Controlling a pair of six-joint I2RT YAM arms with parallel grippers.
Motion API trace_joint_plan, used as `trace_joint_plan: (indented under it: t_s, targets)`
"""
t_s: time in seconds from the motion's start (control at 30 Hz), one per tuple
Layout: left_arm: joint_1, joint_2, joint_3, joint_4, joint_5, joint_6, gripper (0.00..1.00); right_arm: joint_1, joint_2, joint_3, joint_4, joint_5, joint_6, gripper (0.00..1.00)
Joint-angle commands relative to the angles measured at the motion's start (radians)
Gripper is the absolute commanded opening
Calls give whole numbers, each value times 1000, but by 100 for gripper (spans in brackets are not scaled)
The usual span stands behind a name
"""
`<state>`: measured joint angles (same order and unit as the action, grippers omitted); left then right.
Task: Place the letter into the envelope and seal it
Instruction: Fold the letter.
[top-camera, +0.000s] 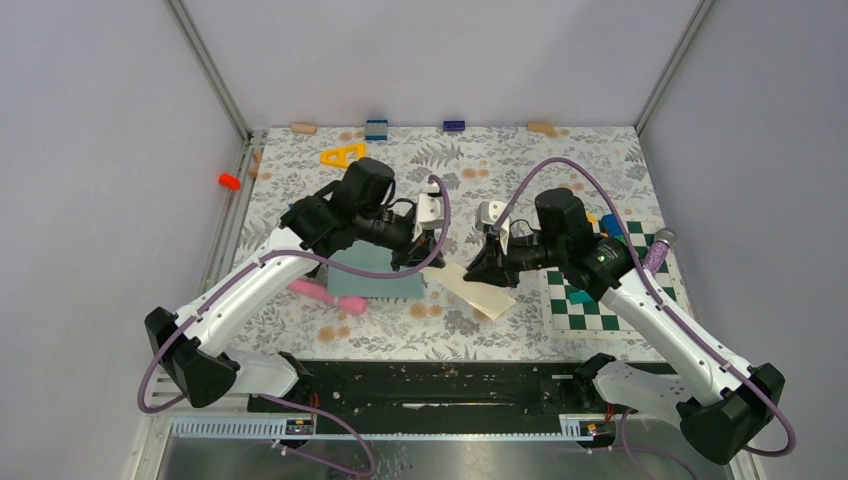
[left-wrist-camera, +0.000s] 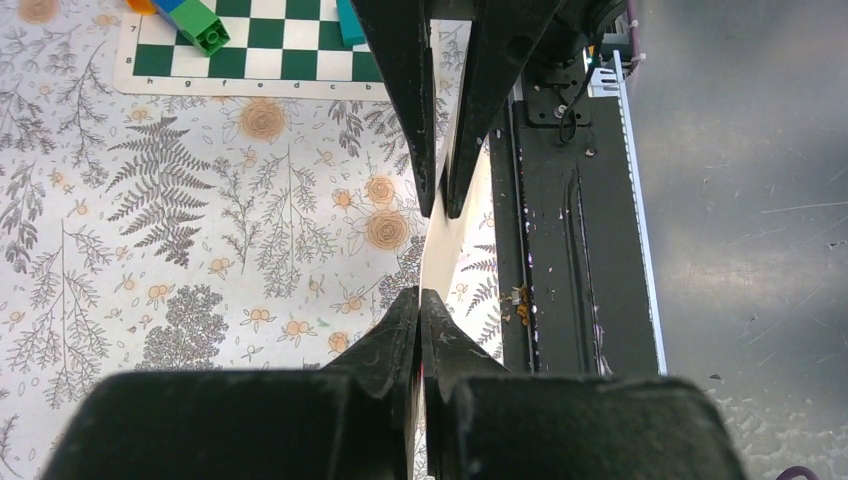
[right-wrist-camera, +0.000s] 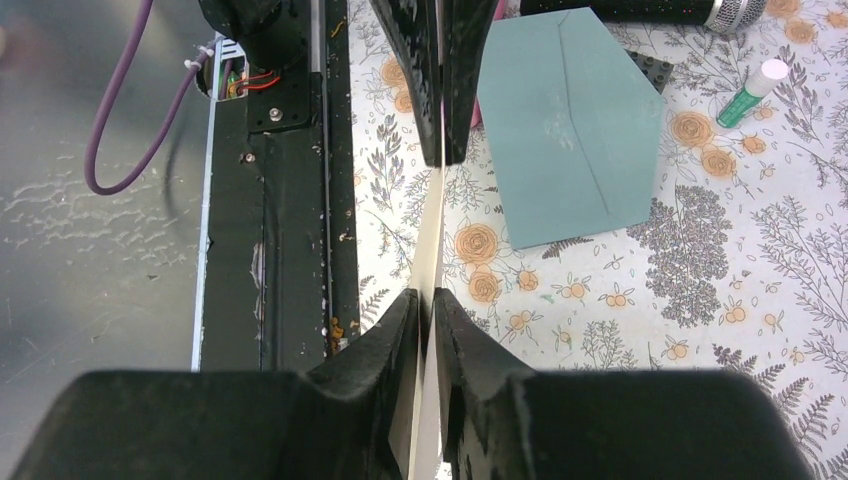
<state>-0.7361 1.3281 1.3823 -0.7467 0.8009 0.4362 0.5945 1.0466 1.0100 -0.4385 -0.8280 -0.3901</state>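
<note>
Right gripper and left gripper both pinch the cream letter edge-on. Insertion looks not yet begun; next, steer one end into the envelope at nine o'clock.

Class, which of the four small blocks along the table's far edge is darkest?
The indigo block, third from left, between the lighter blue block and a tan block.

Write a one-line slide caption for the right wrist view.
The left gripper and right gripper pinch the cream letter edge-on; teal envelope lies flat beyond.
</note>
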Motion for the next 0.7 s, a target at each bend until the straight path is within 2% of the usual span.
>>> trace_joint_plan:
  t_s: [0.0, 0.67]
  targets:
    - [11, -40, 3, 19, 15, 15, 0, -4, -22, -1, -38, 1, -41, 18]
    - [53, -65, 57, -43, 19, 60, 0, -4, -99, -34, -206, 35, -146, 8]
